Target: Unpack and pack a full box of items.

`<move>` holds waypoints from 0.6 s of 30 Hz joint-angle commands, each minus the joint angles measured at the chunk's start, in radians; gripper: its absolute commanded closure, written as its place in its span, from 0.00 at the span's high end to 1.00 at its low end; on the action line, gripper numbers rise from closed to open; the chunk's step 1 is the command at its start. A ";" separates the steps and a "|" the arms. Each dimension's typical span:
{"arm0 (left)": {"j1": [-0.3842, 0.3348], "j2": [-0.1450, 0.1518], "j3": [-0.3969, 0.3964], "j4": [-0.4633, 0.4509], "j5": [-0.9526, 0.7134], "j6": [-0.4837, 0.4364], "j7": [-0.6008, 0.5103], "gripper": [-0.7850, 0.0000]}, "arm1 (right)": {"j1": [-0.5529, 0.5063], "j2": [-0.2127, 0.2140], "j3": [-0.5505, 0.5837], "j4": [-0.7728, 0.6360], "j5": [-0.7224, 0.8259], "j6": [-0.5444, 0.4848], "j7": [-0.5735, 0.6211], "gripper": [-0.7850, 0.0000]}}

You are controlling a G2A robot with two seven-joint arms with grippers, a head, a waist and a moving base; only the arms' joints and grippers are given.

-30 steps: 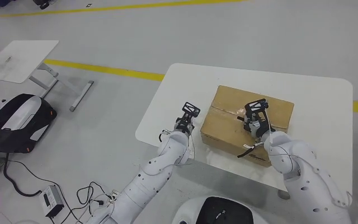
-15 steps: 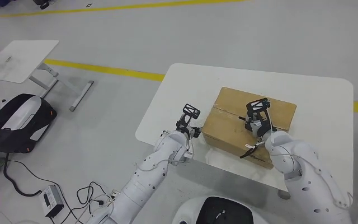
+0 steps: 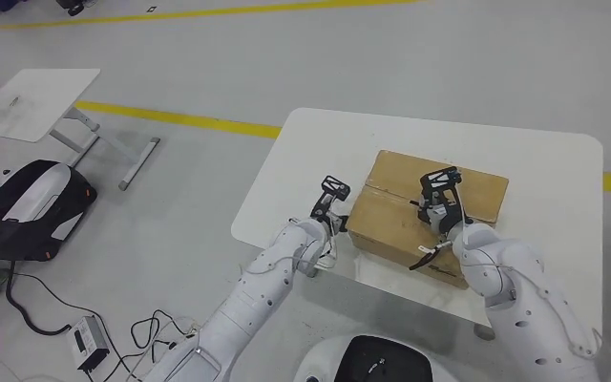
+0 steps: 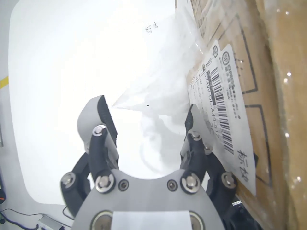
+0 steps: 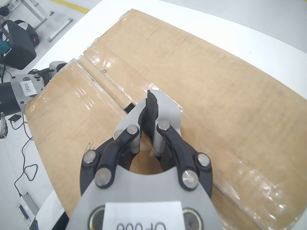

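A closed brown cardboard box (image 3: 425, 210) with clear tape along its top seam (image 5: 105, 72) lies on the white table (image 3: 286, 181). My left gripper (image 4: 147, 116) is open beside the box's labelled side (image 4: 225, 101), one finger (image 4: 189, 120) almost against the white label. A peeled flap of clear tape (image 4: 163, 92) stretches from that side to the tip of the other finger (image 4: 105, 111). In the top view, the left gripper (image 3: 331, 191) is at the box's left end. My right gripper (image 5: 151, 99) is shut just over the taped seam on top of the box (image 5: 203, 80), also seen in the top view (image 3: 437, 186).
The table's bare left part (image 4: 72, 48) lies beside the box, with its rounded edge close by. On the floor stand a small white side table (image 3: 43, 100) and a black case (image 3: 38, 205), with cables (image 3: 115, 334) trailing near it.
My left gripper has moved right, up against the box's end. The box has shifted slightly to the right. The right gripper stays shut over the seam.
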 commanded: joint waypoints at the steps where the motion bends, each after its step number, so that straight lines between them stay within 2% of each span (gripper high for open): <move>1: -0.002 -0.001 0.004 0.009 0.008 0.001 0.012 0.00 | -0.002 0.000 0.003 -0.001 -0.002 -0.002 0.001 0.00; 9: -0.002 -0.001 0.002 0.014 0.054 0.039 0.058 0.00 | -0.006 -0.002 0.017 -0.002 -0.007 -0.012 0.010 0.00; 18: 0.062 0.006 -0.026 -0.095 0.180 0.177 0.088 0.00 | -0.009 -0.004 0.020 0.003 -0.025 -0.026 0.028 0.00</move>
